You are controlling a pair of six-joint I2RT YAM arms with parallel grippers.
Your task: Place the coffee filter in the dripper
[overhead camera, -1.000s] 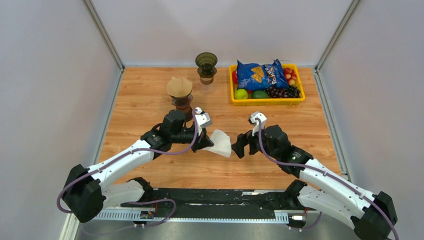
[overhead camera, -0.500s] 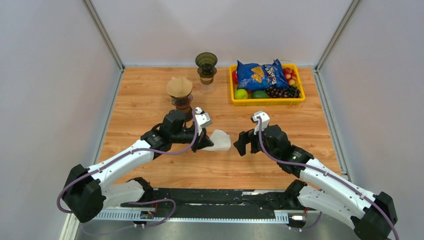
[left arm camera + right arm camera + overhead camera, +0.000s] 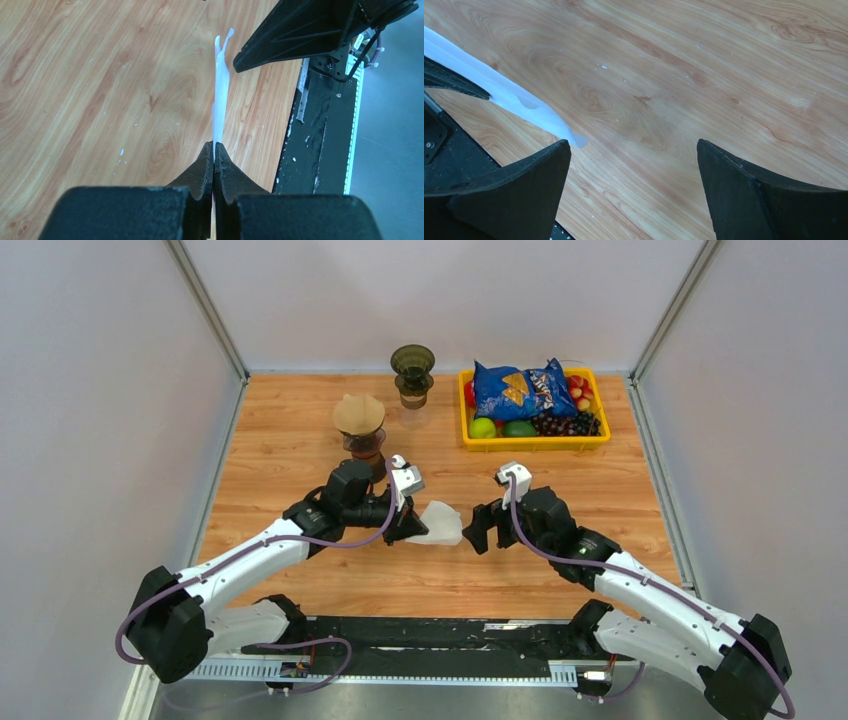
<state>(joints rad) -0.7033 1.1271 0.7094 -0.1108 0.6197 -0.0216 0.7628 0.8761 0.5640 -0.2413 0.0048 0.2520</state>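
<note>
My left gripper [image 3: 417,527] is shut on a white coffee filter [image 3: 442,524], held above the wooden table near its middle. In the left wrist view the filter [image 3: 219,95] stands edge-on, pinched between the closed fingertips [image 3: 206,160]. My right gripper [image 3: 477,530] stands open just right of the filter, nothing between its fingers. In the right wrist view the filter's tip [image 3: 524,102] ends beside the left finger [image 3: 531,172]. A dark empty dripper [image 3: 412,367] stands at the back. A second dripper [image 3: 361,435] to its left carries a brown filter [image 3: 358,413].
A yellow tray [image 3: 535,444] at the back right holds a blue chip bag [image 3: 520,388] and fruit. White walls close in the table on three sides. A black rail [image 3: 430,635] runs along the near edge.
The left gripper has stayed still, holding the filter. The right gripper has crept a little left, closer to the filter's free edge.
</note>
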